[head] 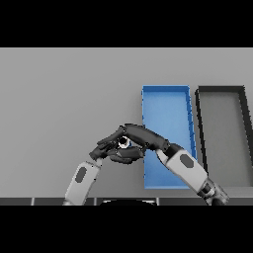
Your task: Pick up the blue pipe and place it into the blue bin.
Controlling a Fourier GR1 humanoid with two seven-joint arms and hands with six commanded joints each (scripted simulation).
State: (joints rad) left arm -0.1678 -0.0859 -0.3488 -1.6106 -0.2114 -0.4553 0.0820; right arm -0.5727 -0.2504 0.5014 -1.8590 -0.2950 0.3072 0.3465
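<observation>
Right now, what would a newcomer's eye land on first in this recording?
The two dark hands meeting just left of the blue bin: the right hand and left hand overlap around a small blue pipe, barely visible between them. Next, the bright blue bin itself, with a dark grey bin on its right.

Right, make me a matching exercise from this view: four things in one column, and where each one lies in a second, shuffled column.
Things:
1. blue bin
2. dark bin
3. blue pipe
4. left hand

Places:
A. far right of the table
B. between the two hands, mostly hidden
C. just right of the hands, under the right forearm
D. left of the blue bin, meeting the right hand

Pairs: 1-C, 2-A, 3-B, 4-D
</observation>
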